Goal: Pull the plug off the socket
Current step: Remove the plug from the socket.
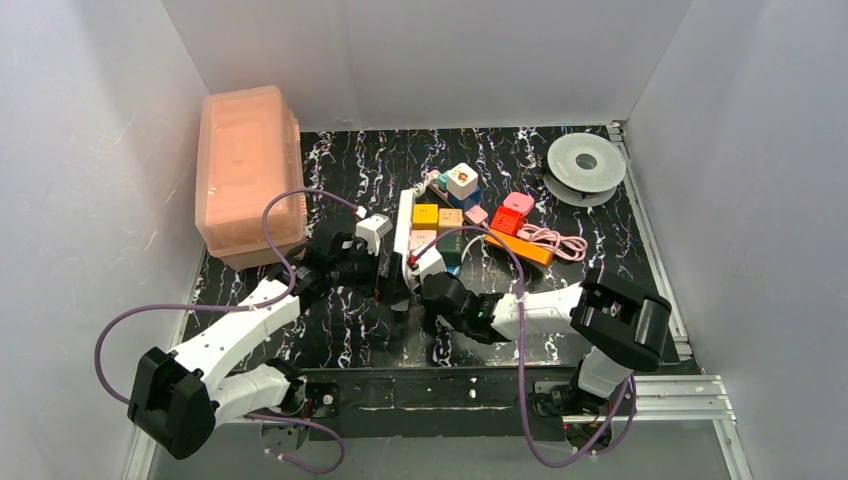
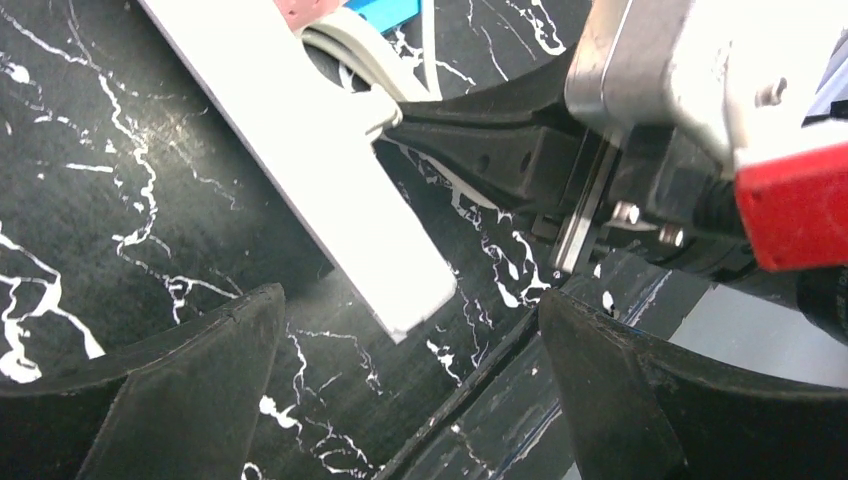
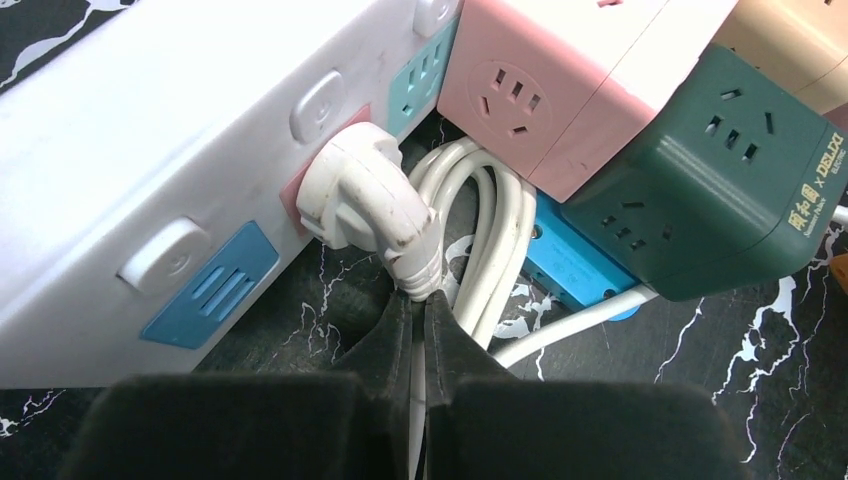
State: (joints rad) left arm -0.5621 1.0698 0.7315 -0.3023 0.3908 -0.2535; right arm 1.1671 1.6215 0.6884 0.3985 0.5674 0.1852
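The socket [image 3: 150, 150] is a long white strip with pastel outlet faces, lying on the black marbled table; from above it runs front to back at centre [image 1: 404, 225]. A white plug [image 3: 360, 195] sits in its pink outlet face. My right gripper [image 3: 418, 300] is shut on the plug's cord just behind the plug's ribbed collar. My left gripper [image 2: 410, 300] stands wide open, nothing between its fingers, hovering just short of the socket's near end [image 2: 400, 280]. In the left wrist view the right arm's black fingers [image 2: 480, 140] reach in to the plug.
Cube sockets crowd the strip's right side: a pink one [image 3: 560, 80], a dark green one [image 3: 720, 170] and a blue piece [image 3: 570, 260] under coiled white cord. An orange block [image 1: 520, 247], a pink lidded box [image 1: 250, 175] and a grey spool [image 1: 586, 162] also stand on the table.
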